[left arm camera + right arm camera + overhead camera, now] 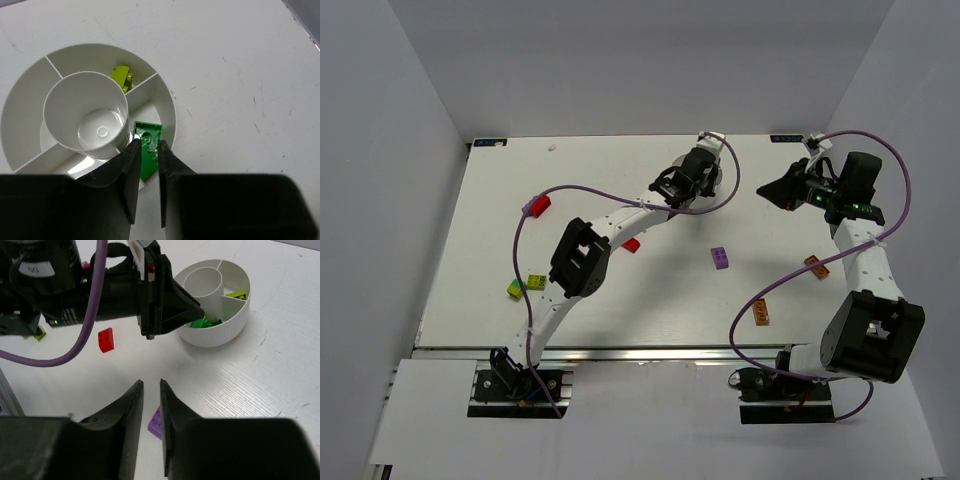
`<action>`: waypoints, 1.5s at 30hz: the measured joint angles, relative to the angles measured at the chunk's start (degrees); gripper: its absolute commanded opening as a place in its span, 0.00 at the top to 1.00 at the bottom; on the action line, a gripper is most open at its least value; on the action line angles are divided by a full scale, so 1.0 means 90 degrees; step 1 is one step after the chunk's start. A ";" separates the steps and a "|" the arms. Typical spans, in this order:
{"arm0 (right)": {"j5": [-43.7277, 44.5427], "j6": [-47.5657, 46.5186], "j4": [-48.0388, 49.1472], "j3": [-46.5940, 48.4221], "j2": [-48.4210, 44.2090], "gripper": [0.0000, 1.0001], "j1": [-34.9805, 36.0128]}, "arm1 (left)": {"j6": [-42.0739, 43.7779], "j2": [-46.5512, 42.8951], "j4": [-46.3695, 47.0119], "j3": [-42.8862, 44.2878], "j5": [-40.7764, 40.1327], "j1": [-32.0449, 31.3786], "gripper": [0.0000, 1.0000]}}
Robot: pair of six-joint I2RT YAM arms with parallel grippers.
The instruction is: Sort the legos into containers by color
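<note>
The round white dish (166, 102) has wedge compartments around an empty centre well (59, 95). My left gripper (148, 141) hangs over one wedge, nearly shut but empty, above a green brick (147, 131) that lies in it. A yellow-green brick (121, 76) lies in the neighbouring wedge. The right wrist view shows the dish (215, 337), green plastic (202, 323) in its wedge and the left gripper (197, 305) at the rim. In the top view the left gripper (698, 172) hides most of the dish. My right gripper (151, 382) is empty with its jaws nearly together, hovering over a purple brick (156, 421).
Loose bricks on the table are a red one (537, 206), another red (631, 245), the purple one (720, 257), two orange ones (816, 266) (761, 312), and a yellow-green (515, 289) and green (535, 283) pair at the left. My right gripper (767, 192) is right of the dish.
</note>
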 measured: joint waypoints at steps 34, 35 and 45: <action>0.0143 -0.1722 -0.1605 -0.0257 0.0362 0.47 0.2722 | -0.5197 -0.9923 -0.3116 -0.9989 0.0423 0.4218 0.23; 0.0163 -0.1710 -0.1605 -0.0257 0.0362 0.46 0.2773 | -0.5219 -0.9891 -0.3184 -1.0069 0.0505 0.4255 0.22; 0.0413 -0.1593 -0.1605 -0.0260 0.0359 0.44 0.2858 | -0.5576 -0.8709 -0.2985 -1.0353 0.0940 0.4396 0.16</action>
